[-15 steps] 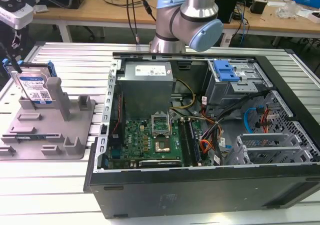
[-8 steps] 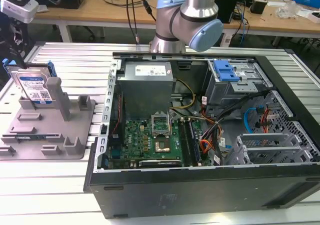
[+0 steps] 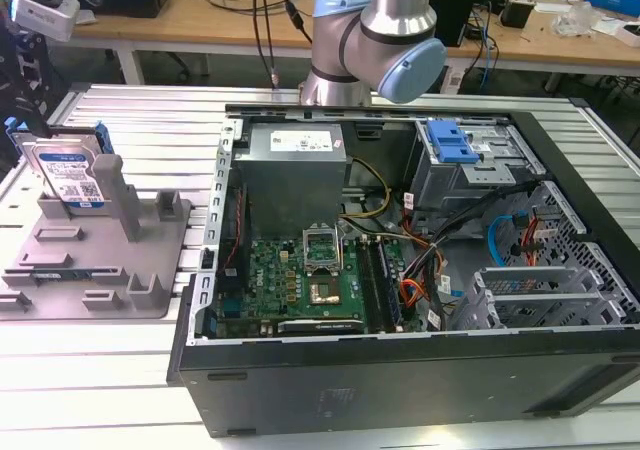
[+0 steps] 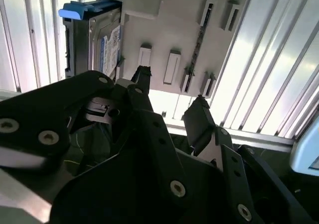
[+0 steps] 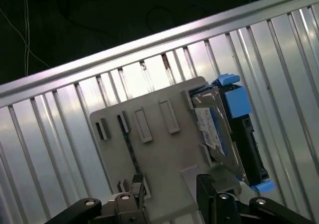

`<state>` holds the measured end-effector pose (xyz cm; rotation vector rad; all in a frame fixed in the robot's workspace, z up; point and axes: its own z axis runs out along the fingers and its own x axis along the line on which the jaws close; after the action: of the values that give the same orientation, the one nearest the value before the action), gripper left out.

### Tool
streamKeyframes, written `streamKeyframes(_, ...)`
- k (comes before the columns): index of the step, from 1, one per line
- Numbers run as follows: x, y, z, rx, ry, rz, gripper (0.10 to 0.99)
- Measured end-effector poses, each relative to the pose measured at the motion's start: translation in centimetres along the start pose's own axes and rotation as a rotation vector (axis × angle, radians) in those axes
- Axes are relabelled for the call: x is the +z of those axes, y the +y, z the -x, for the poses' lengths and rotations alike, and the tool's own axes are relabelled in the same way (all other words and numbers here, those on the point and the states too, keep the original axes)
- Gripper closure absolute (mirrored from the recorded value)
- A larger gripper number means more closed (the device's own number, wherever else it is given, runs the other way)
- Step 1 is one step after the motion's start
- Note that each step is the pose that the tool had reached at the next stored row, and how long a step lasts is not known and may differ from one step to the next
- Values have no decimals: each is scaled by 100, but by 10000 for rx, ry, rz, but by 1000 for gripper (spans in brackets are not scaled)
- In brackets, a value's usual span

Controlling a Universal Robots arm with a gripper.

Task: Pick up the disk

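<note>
- We saw the disk (image 3: 68,175), a flat silver rectangular hard drive with a white-and-blue label and blue plastic side rails, standing on edge in the grey plastic fixture with upright posts (image 3: 100,260).
- It sat at the fixture's far corner on the exterior view's left, just beside a tall grey post (image 3: 118,195).
- The fixture lay on the ribbed aluminium table (image 3: 100,370), just beside the open black computer case (image 3: 400,390) with its green motherboard (image 3: 300,280).
- The silver and pale-blue robot arm (image 3: 375,40) rose behind the case in the exterior view.
- In both wrist views the black two-fingered gripper (image 4: 169,94) (image 5: 170,184) hung over the fixture (image 4: 169,30) (image 5: 159,149), its fingers spread apart with nothing held between them.
- The disk (image 4: 102,50) (image 5: 219,129) stood off to one side of the fingers (image 4: 199,119) and touched neither.
- A blue plastic latch (image 3: 452,142) sat on the drive bay inside the case, well apart from the disk.
</note>
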<state>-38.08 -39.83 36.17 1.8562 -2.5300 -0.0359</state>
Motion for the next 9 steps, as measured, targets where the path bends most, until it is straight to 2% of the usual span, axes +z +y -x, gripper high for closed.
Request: streamKeyframes(9,30,-1,0,-2124,44,23,545)
